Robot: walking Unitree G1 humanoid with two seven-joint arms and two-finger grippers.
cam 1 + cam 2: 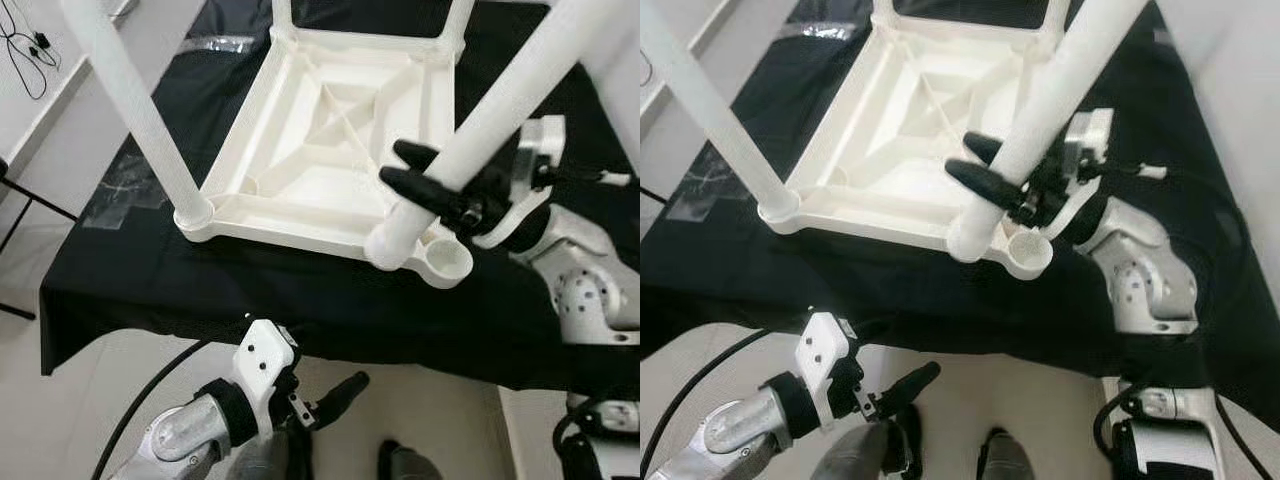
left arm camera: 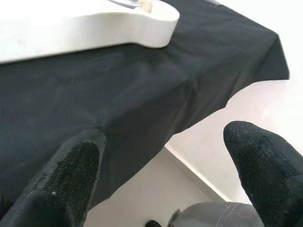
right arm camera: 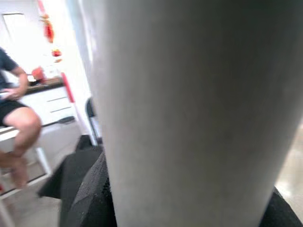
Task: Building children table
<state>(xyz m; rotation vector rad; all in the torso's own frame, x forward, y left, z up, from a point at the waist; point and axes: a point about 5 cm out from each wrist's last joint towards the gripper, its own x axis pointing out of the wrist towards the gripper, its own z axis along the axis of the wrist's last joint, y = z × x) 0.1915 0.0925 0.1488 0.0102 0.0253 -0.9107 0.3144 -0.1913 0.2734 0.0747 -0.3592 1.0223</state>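
Note:
A white plastic children's table lies upside down on a black cloth. One leg stands in its front left corner socket. My right gripper is shut on another white leg, which fills most of the right wrist view. That leg's lower end rests on the frame just beside the empty round corner socket. My left gripper hangs open below the cloth's front edge, holding nothing; its fingers stand wide apart.
Two more legs rise at the table's far corners. Crumpled clear plastic lies on the cloth at the left. Black cables lie on the floor at the far left. A seated person is in the background of the right wrist view.

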